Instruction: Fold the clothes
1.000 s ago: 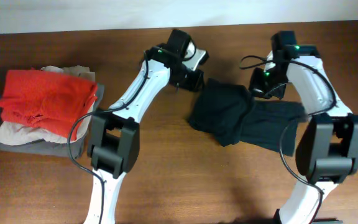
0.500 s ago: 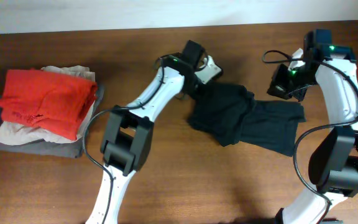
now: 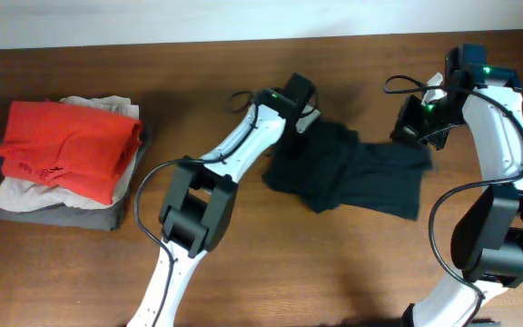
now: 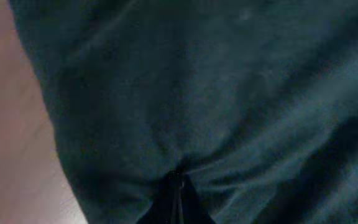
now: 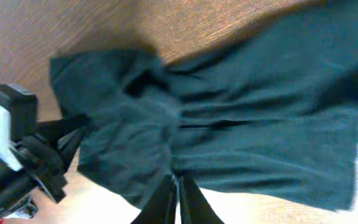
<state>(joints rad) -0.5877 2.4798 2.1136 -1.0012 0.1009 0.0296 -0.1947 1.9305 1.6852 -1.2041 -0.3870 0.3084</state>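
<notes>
The clothes [image 3: 348, 173], a black soft garment, lie crumpled on the brown table between the two arms. My left gripper [image 3: 300, 125] is at the garment's upper left edge. In the left wrist view black fabric [image 4: 216, 93] fills the frame, and the gripper [image 4: 176, 182] is shut on a pinched fold. My right gripper [image 3: 416, 138] is at the upper right edge. In the right wrist view it [image 5: 176, 180] is shut on nothing, above the clothes [image 5: 229, 124]. No logo shows.
A pile of folded garments sits at the far left, red [image 3: 66, 145] on top of beige and grey [image 3: 53, 213]. The left arm's wrist [image 5: 14, 146] shows at the left of the right wrist view.
My left gripper moved down onto the garment's upper left edge and closed on it. The right arm swung right, then held. The garment bunched and shifted slightly left.
</notes>
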